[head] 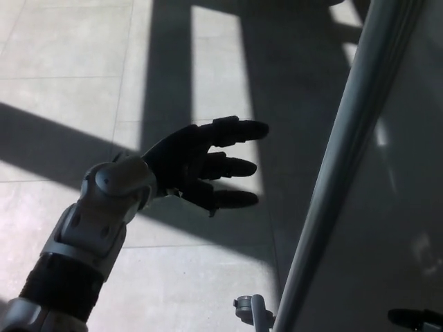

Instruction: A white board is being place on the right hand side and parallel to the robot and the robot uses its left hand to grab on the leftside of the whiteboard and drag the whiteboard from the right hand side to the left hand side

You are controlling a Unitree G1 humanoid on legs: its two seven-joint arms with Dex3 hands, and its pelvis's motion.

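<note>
1. Reaching step: left hand (201,162) spread, grasping nothing, fingers aimed right, apart from board edge.
2. Whiteboard (394,207) fills right side, its left frame (339,173) slanting near-to-far.
3. Next, likely: move right, close fingers around frame, then drag left.
4. Floor (62,62) tiled, sunlit.

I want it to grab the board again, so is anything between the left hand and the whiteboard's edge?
Nothing visible: only bare tiled floor shows in the gap between the open black left hand and the grey-framed whiteboard's left edge.
</note>
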